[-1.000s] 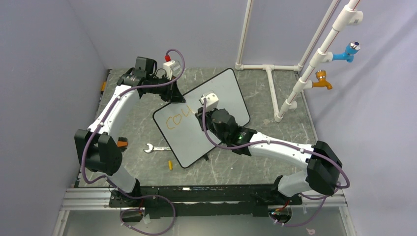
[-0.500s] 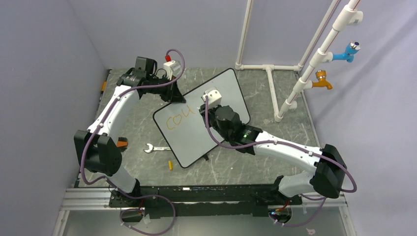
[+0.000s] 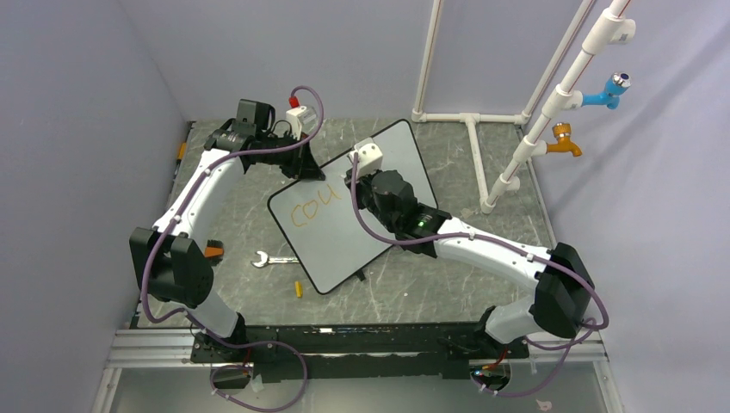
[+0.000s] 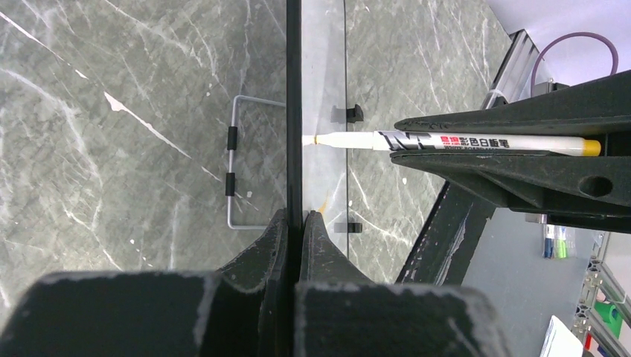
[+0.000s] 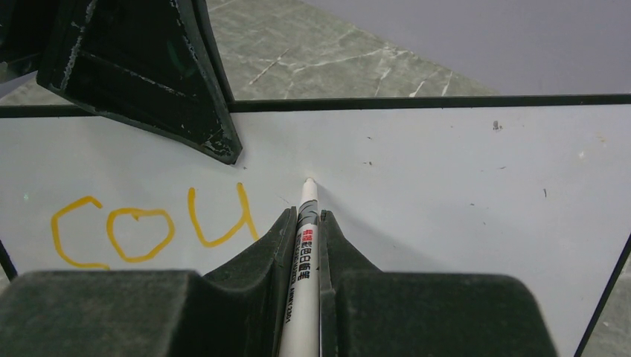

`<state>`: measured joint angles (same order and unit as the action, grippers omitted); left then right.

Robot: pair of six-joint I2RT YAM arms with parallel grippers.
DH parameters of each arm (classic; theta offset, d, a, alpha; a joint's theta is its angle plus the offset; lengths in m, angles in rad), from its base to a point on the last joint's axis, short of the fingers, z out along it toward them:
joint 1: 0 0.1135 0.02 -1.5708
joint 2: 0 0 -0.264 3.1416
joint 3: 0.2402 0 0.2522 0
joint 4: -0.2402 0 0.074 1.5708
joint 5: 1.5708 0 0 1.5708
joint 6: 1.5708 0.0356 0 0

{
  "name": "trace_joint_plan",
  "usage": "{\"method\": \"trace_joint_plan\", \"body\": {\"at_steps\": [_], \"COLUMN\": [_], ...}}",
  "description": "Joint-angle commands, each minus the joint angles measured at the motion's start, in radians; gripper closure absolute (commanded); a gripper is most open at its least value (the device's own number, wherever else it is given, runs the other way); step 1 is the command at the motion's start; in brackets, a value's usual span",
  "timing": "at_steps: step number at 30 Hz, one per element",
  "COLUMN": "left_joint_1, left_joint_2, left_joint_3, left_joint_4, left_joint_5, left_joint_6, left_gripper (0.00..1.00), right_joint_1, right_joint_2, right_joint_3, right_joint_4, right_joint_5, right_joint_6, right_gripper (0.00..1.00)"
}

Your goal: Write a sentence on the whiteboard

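Pinching board (image 3: 331,249) by its far-left rim with left tool (image 4: 300,219), jaws clenched hard on the thin black edge. Seen edge-on from left wrist, with a wire stand (image 4: 232,163) on the back side. In top view, set askew mid-bench (image 3: 232,215), long axis running near-left to far-right.

Grasping a white marker (image 5: 303,260) in right tool (image 5: 303,219), jaws closed tight round the barrel, nib sticking out ahead toward the white face. Nib against the face or a hair off it, cannot tell which. Placed just right of the last letter, roughly level with its top.

Written so far in orange: letters (image 5: 149,227) reading "cou", one row, by the board's far-left end, the "o" dented like a heart. Left of right tool and close beside it. Just under left tool's dark finger (image 5: 149,74) in right wrist view, not touching it. Right of the nib, only bare white with a few specks.

On bench near-left of board, handle end reaching its edge: wrench (image 3: 269,258). By the board's near corner: small yellow bit (image 3: 299,289), too small to name. Far right: white pipe frame (image 3: 473,146) with a blue tap (image 3: 613,89) and an orange tap (image 3: 564,138), well apart from both tools.
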<state>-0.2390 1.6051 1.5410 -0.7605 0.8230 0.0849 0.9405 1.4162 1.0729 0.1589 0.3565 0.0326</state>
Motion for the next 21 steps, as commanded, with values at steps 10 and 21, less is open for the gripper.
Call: {"method": "trace_joint_plan", "body": {"at_steps": [10, 21], "left_joint_1": [-0.005, -0.006], "left_joint_2": [-0.028, -0.034], "left_joint_3": [-0.002, -0.002], "left_joint_4": [0.013, 0.012], "left_joint_5": [-0.071, -0.072], "left_joint_6": [0.077, 0.077], "left_gripper": [1.0, 1.0], "right_joint_1": [-0.008, -0.007], "right_joint_2": [-0.003, -0.052], "right_joint_3": [-0.029, -0.155], "right_joint_4": [0.064, 0.052], "right_joint_5": [-0.033, -0.03], "right_joint_6": [0.029, 0.087], "right_gripper": [1.0, 1.0]}}
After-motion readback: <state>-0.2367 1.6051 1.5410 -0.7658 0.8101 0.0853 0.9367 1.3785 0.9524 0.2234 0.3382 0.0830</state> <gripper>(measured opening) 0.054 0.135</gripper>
